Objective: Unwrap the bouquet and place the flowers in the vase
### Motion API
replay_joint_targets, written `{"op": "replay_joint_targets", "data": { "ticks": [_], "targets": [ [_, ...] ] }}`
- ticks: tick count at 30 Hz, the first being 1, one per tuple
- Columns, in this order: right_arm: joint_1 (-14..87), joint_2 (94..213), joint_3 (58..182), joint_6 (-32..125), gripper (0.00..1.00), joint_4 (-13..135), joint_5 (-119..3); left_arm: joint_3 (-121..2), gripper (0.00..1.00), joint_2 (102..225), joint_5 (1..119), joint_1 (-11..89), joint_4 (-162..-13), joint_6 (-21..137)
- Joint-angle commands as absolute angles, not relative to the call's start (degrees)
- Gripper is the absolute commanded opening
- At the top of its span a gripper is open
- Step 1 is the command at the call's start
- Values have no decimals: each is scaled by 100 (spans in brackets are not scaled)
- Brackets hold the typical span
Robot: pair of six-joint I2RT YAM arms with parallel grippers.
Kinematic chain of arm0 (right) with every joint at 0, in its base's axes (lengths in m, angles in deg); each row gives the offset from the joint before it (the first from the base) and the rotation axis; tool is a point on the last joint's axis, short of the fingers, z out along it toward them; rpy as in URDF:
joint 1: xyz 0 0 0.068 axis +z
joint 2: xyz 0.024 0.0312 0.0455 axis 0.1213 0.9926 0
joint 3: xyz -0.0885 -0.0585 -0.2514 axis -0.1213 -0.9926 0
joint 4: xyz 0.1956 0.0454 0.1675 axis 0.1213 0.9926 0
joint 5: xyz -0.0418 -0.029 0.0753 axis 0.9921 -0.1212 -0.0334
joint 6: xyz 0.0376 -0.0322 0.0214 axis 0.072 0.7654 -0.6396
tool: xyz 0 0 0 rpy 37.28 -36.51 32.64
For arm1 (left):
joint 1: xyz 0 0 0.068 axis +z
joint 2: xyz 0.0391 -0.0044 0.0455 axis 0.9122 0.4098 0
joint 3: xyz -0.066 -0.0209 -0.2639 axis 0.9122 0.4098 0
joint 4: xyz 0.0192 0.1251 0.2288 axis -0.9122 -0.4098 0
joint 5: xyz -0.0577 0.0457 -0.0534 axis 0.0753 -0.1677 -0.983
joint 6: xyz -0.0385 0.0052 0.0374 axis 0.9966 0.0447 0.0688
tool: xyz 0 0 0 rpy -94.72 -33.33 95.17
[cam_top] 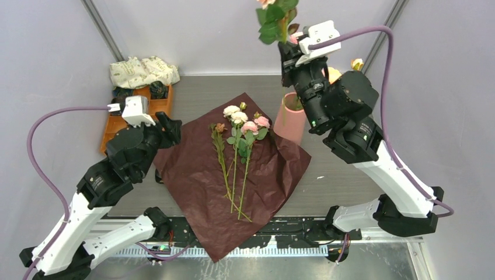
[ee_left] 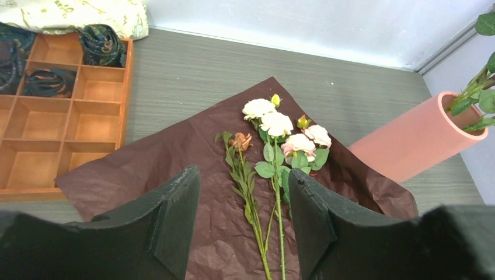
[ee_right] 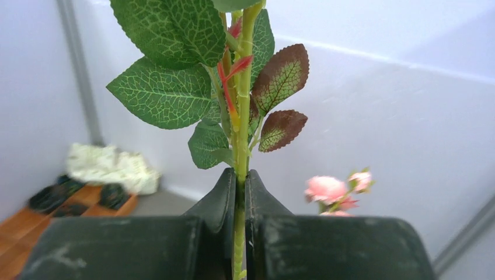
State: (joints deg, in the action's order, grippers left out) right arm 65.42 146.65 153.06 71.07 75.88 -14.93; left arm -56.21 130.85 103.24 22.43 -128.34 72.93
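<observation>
The vase (cam_top: 290, 122), upright beside the maroon paper (cam_top: 192, 169), is holding green stems; the right jaws are pinching a leafy stem (ee_right: 241, 116) above it; the left jaws are partly open, empty; flowers (cam_top: 240, 125) are lying on the paper; dark rolls (ee_left: 102, 44) are sitting in the orange tray (ee_left: 125, 87)'s far compartments.

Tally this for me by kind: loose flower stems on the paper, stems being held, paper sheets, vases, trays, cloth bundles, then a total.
Loose flower stems on the maroon paper: 3
Held flower stem in the right fingers: 1
Maroon paper: 1
Pink vase: 1
Orange compartment tray: 1
Cream patterned cloth bundle: 1
Total: 8
</observation>
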Motion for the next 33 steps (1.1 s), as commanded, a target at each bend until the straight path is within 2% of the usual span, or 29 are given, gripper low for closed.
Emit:
{"op": "replay_joint_targets", "data": {
  "ticks": [1,5,10,20,33],
  "targets": [
    [6567,14637,14898,8990,1,5322,-994,-5716,58,13241,10121,2239,-12398,7385],
    [6472,14716,14687,9643,1,4415,-1100,-5725,58,13355,10066,2239,-12378,7389],
    [6015,15024,14785,9700,1,4159,-1310,-5701,57,13404,10073,2239,-12339,7390],
    [4920,15116,14141,8412,1,4150,-1617,-5664,57,13513,10120,2238,-12265,7309],
    [4759,14605,12528,7226,1,3933,-1442,-5580,57,13649,10076,2239,-12178,7308]
  ]
}}
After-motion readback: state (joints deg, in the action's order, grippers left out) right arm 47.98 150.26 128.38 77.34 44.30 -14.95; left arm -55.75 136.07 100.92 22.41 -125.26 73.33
